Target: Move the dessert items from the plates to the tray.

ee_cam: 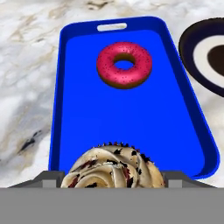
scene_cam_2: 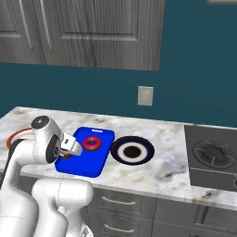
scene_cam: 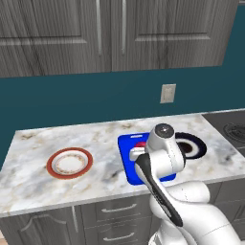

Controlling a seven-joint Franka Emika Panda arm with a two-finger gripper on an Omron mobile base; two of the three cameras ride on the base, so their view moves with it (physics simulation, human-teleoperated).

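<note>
Blue tray (ee_cam: 131, 118) already holds the donut (ee_cam: 124, 64); the cupcake (ee_cam: 113, 168) (between the pincer (ee_cam: 113, 178) jaws, apparently gripped) is to be released there.

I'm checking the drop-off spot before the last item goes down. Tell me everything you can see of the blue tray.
The blue tray is a glossy, plastic-looking bright blue rectangle with rounded corners, a raised rim and a handle slot at its far end. It lies flat on the marble counter, beside the navy plate without touching it. A pink donut rests in its far half; the near half is bare.
</note>
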